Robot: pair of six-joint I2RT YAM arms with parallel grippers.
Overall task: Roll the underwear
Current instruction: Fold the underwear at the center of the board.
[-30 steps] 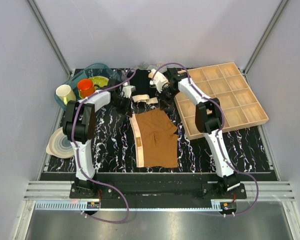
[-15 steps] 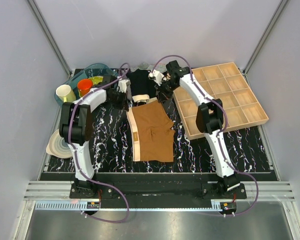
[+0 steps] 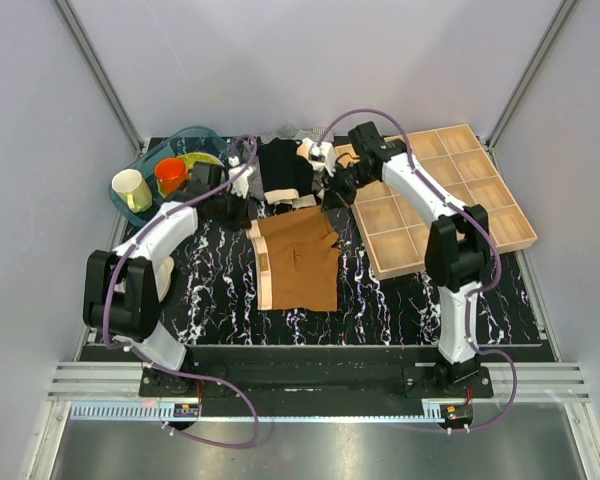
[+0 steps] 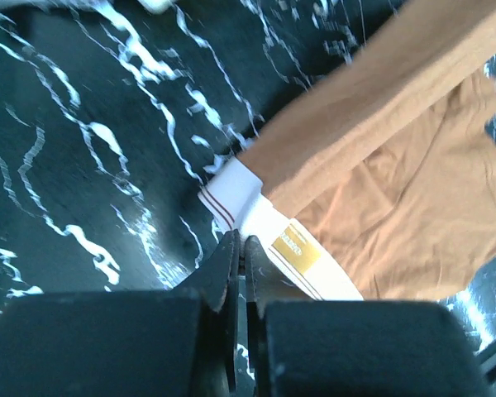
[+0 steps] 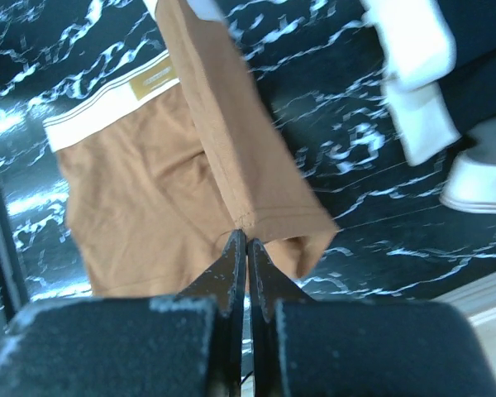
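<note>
Lying spread on the bench (image 3: 210,290), between the 2 arms and near the tray (image 3: 450,200), the underwear (image 3: 298,270) is being held at its far edge by both claws. The left claw (image 4: 238,248) is being kept fully shut on the far end of the waistband (image 4: 260,219), with the pale band nipped between its jaws. The right claw (image 5: 246,244) is likewise being kept fully shut, on the hem of the far leg. The strip of cloth between the 2 grips is being lifted clear of the rest. The near part is being left flat on the bench, waistband to the left.

The cloth is being judged light, thin and limp. No shape is being kept by it, so it is likely to sag and crease between the 2 grip points and to slide easily over the smooth bench. The waistband is being judged the firmest part, thicker and elastic, and so the best place for a hold, with the hem seam next. For a roll, both ends of 1 edge are being taken as the right places to grip, so that the turn is being laid evenly. The black garment (image 3: 280,165) is lying just beyond the claws and could be caught.
</note>
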